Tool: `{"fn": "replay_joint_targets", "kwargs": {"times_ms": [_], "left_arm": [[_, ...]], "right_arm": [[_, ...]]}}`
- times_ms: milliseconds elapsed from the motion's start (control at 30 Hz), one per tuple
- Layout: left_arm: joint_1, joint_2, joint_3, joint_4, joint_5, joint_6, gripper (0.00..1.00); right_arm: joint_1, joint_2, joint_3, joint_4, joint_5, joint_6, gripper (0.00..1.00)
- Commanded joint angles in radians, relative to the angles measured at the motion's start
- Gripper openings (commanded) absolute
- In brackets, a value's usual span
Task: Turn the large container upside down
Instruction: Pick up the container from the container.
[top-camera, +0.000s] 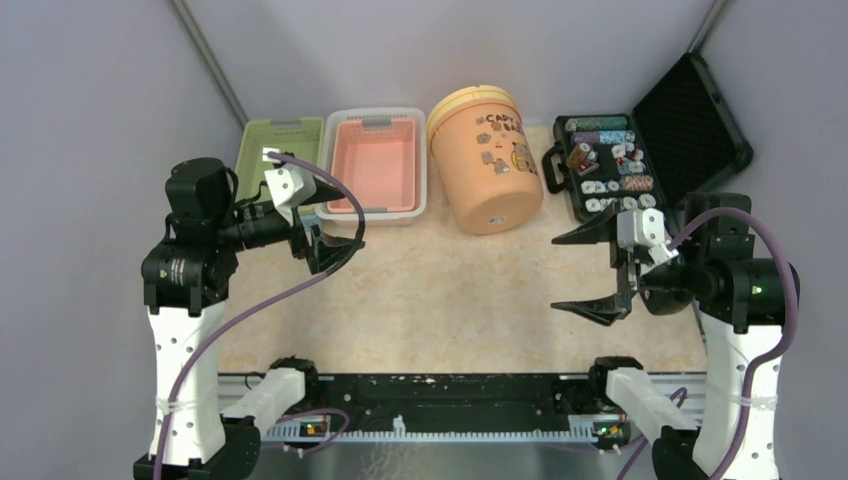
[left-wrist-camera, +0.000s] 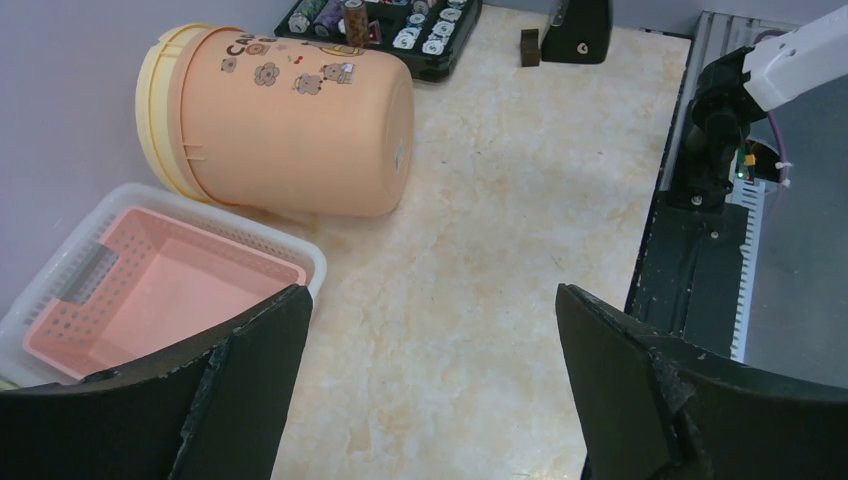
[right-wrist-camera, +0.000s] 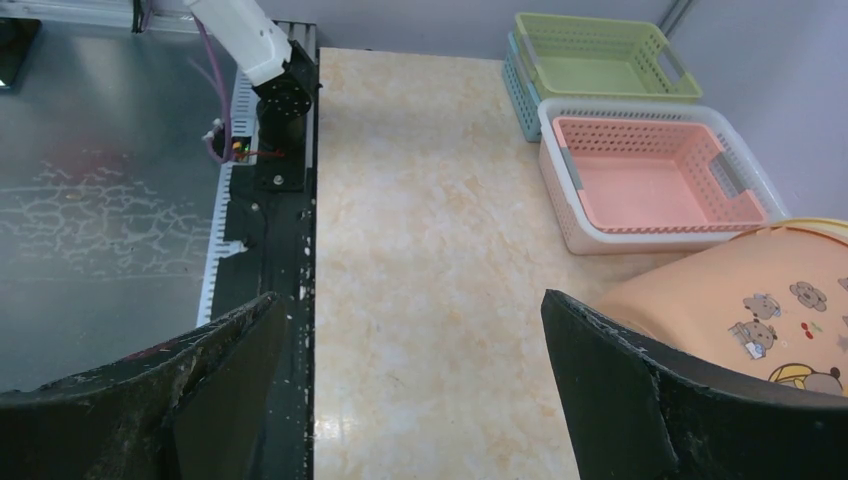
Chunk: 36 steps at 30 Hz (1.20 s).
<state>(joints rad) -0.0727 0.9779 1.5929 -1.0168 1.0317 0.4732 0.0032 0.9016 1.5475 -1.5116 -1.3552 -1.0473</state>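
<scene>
The large container is an orange bucket (top-camera: 487, 165) with a yellow rim and cartoon bears. It lies on its side at the back middle of the table, rim toward the back wall and base toward the front. It also shows in the left wrist view (left-wrist-camera: 290, 125) and at the right edge of the right wrist view (right-wrist-camera: 765, 300). My left gripper (top-camera: 325, 250) is open and empty, left of the bucket and near the baskets; the left wrist view (left-wrist-camera: 430, 385) shows only bare table between its jaws. My right gripper (top-camera: 556, 272) is open wide and empty, to the front right of the bucket, as the right wrist view (right-wrist-camera: 415, 390) confirms.
A pink basket nested in a white one (top-camera: 375, 165) and a green basket (top-camera: 283, 150) stand at the back left. An open black case of small spools (top-camera: 605, 165) sits at the back right. A black rail (top-camera: 450, 395) runs along the table's front edge.
</scene>
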Motion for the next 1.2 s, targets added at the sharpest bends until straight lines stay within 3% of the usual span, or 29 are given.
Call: {"fn": "replay_joint_targets", "kwargs": {"times_ms": [0,567,867,1167], "left_arm": [[0.007,0.003,-0.003,0.028,0.008,-0.012,0.99],[0.006,-0.005,-0.056,0.104,-0.118,-0.019,0.99],[0.005,-0.006,-0.14,0.16,-0.274,0.039,0.99],[0.004,-0.015,-0.328,0.24,-0.437,0.137,0.99]], "right_arm": [[0.0,0.007,0.039,0.011,-0.025,-0.022,0.99],[0.0,-0.003,-0.018,0.031,0.051,-0.071,0.99],[0.0,-0.008,-0.163,0.292,0.206,0.132,0.99],[0.0,-0.023,-0.299,0.41,0.285,0.161,0.99]]}}
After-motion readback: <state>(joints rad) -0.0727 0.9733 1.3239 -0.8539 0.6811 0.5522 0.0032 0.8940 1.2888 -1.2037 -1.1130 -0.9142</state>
